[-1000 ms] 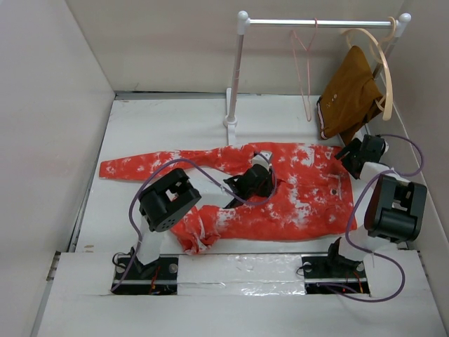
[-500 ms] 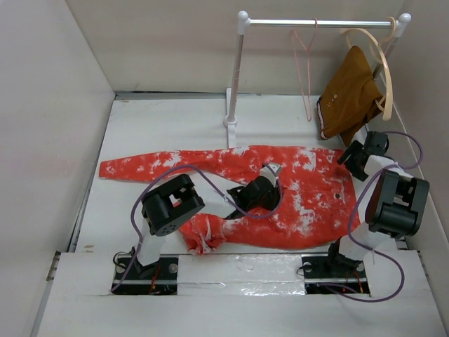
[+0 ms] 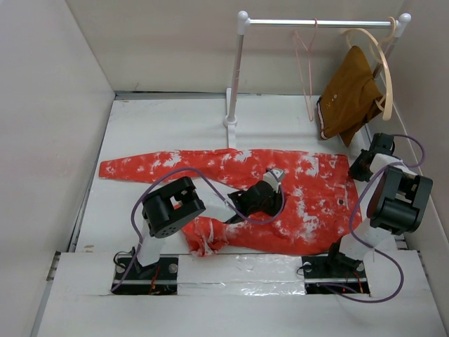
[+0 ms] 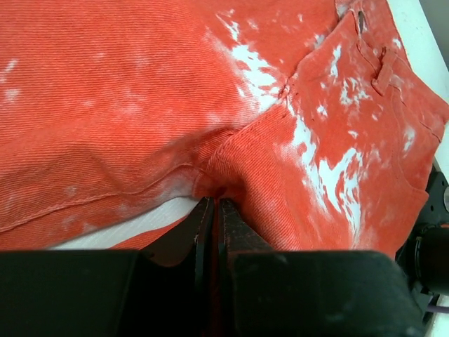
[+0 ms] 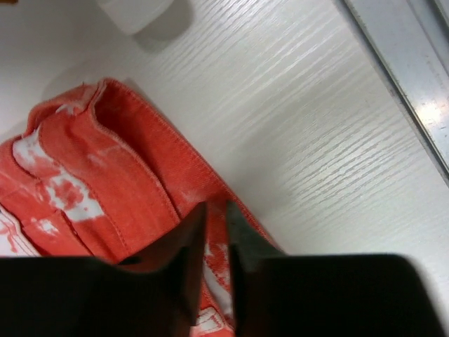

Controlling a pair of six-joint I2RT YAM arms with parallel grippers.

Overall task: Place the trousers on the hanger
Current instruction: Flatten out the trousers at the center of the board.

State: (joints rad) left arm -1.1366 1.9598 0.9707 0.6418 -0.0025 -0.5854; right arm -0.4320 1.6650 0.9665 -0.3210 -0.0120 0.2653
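Observation:
The red-orange trousers (image 3: 309, 203) with white blotches lie spread across the table, one leg reaching far left. My left gripper (image 3: 272, 184) sits over their middle; in the left wrist view it (image 4: 214, 202) is shut on a small pinched fold of the trousers (image 4: 140, 105) at the crotch seam. My right gripper (image 3: 360, 167) is at the waist's right edge; in the right wrist view its jaws (image 5: 215, 210) stand narrow with the waistband edge of the trousers (image 5: 84, 161) between them. The pink wire hanger (image 3: 305, 67) hangs on the rail, apart from both grippers.
A white rail (image 3: 319, 22) on a stand (image 3: 231, 119) crosses the back right. A pale wooden hanger (image 3: 379, 63) carrying a brown garment (image 3: 347, 95) hangs at its right end, just above my right arm. Walls close in on the left and right.
My right gripper slid out to the waistband's right edge and closed on it. My left gripper, shut on the crotch fold, drew the trousers slightly to the right.

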